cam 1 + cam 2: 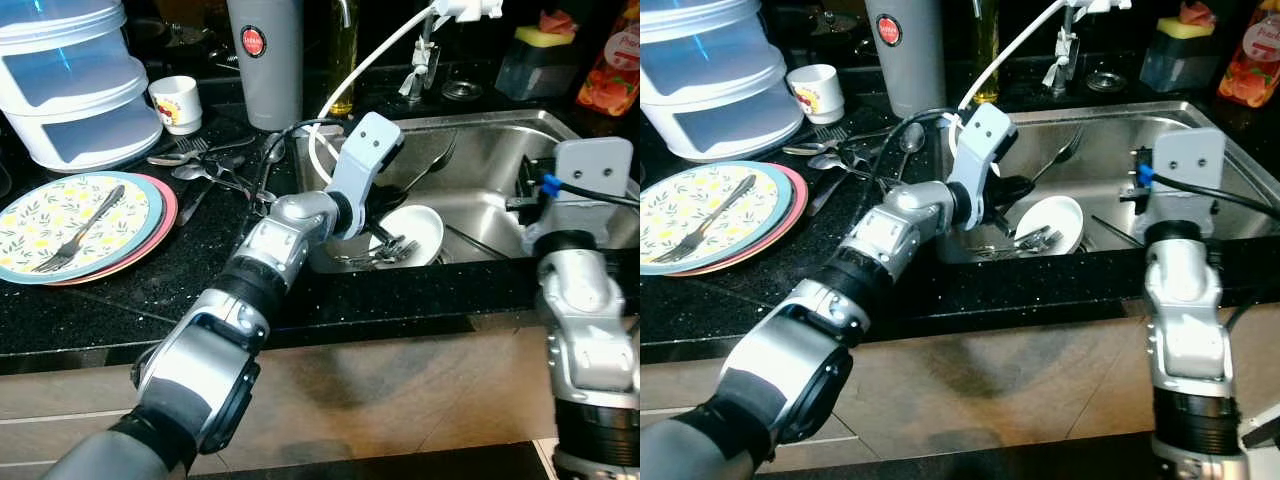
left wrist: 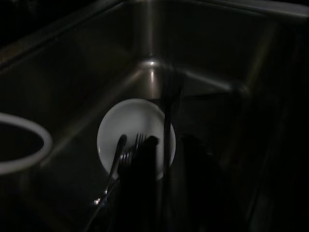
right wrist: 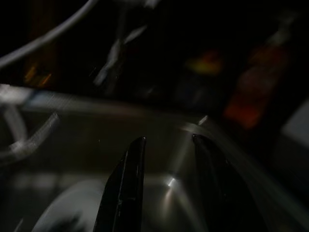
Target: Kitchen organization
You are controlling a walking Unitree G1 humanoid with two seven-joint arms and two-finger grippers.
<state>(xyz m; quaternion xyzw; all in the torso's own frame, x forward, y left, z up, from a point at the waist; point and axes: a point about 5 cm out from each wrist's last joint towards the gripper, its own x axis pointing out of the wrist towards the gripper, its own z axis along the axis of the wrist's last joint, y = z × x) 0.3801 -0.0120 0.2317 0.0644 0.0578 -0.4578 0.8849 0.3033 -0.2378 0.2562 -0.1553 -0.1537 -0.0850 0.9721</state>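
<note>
Cutlery [image 1: 385,250] on bowl [image 1: 420,232], fingers [image 2: 145,183] dim

- Dim and dark here: the steel sink [image 2: 203,58] spreads across the frame, its corner seam glinting at upper centre.
- A small white plate [image 2: 130,125] lies on the sink floor, centre-left.
- A fork [image 2: 131,153] and another utensil handle [image 2: 117,153] rest across the plate's lower part.
- The left gripper [image 2: 166,179] looms dark at lower centre, overlapping the plate's lower right edge.
- A white curved hose [image 2: 41,137] sits at the left edge.
</note>
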